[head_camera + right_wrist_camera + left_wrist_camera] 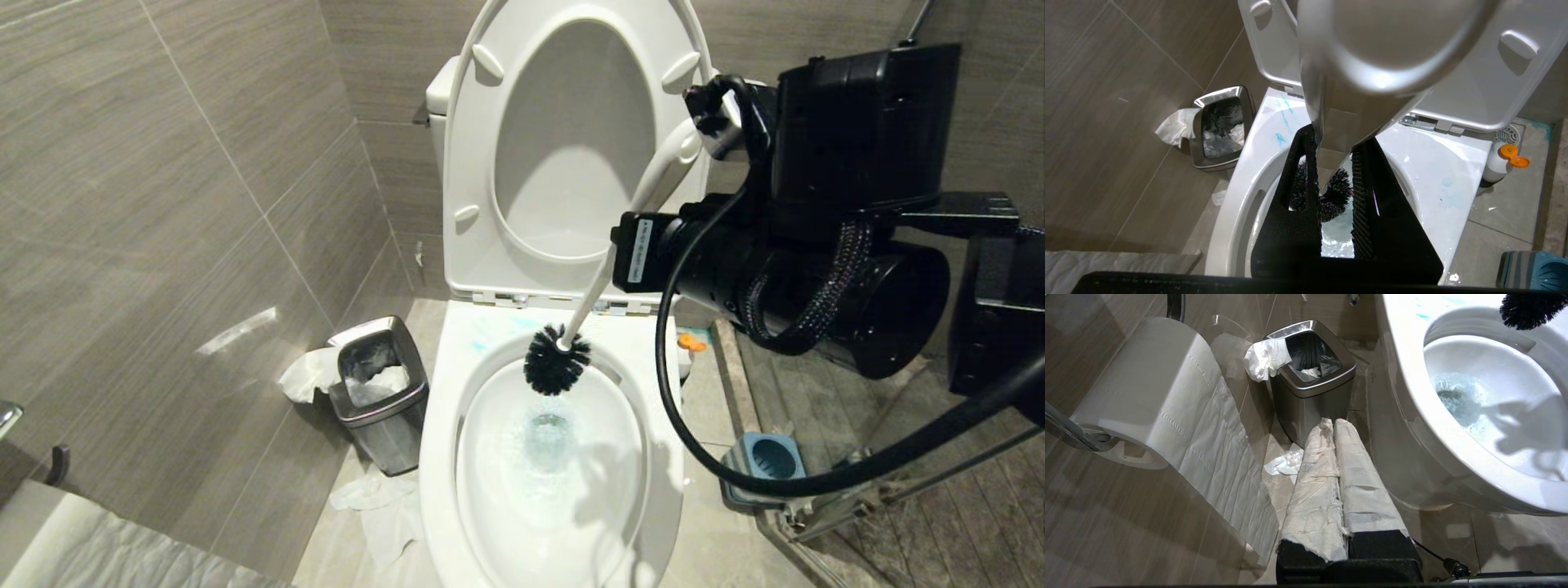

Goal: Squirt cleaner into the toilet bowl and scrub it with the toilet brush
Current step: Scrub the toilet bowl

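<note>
Steel bin [382, 392] crowds the toilet bowl's [437, 457] left; brush holder [763, 461] its right.

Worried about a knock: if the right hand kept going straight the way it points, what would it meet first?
Probably the toilet bowl: the right hand, shut on the toilet brush, points down into it. Depth is unclear.

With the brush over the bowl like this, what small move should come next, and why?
Probably lower it: the right gripper holds the toilet brush with its head above the blue-tinted water in the toilet bowl, at the back rim.
</note>
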`<state>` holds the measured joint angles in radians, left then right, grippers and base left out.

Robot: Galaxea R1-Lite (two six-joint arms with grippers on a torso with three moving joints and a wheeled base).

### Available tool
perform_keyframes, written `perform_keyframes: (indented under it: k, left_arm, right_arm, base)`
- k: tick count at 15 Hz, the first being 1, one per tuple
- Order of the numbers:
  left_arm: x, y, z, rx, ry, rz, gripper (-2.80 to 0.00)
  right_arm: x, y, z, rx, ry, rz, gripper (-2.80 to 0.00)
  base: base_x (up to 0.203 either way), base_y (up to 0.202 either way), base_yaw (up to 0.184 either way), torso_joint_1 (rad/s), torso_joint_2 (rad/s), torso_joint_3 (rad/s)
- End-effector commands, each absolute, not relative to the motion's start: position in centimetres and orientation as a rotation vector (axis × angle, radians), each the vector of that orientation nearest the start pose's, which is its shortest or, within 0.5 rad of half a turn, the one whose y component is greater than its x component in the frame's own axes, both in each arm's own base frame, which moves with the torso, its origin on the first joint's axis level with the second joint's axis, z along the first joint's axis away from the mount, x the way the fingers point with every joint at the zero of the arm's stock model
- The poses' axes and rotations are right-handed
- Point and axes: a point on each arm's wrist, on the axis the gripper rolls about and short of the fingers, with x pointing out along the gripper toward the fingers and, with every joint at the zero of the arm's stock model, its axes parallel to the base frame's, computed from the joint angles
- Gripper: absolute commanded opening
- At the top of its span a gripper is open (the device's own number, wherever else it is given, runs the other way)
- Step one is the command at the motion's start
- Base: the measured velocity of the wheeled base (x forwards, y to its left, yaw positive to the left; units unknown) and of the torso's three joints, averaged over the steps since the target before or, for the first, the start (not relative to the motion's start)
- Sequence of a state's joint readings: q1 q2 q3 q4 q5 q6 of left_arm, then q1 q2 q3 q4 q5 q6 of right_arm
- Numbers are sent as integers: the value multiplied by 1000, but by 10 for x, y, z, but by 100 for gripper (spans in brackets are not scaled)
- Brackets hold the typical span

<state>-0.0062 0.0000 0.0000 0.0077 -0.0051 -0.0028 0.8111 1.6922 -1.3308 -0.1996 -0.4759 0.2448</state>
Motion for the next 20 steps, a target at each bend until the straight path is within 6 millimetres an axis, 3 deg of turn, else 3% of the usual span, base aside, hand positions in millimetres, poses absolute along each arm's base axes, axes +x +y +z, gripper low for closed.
perform_keyframes:
  k: [1, 8, 15, 20]
  left_arm:
    - [-23, 0, 74, -3, 9, -11, -280]
    - [-23, 0, 75, -3, 8, -11, -280]
    - [-23, 0, 75, -3, 8, -12, -280]
    - [-23, 0, 75, -3, 8, -11, -280]
  right_arm:
    - [228, 224, 293, 158, 162, 313, -280]
    - [243, 215, 289, 165, 171, 283, -280]
    - [289, 199, 259, 208, 249, 214, -280]
    - [289, 201, 262, 191, 239, 218, -280]
  base:
    - [0, 0, 0, 0, 0, 0]
    - [0, 0, 0, 0, 0, 0]
    - [0, 0, 0, 0, 0, 0]
    - [0, 0, 0, 0, 0, 0]
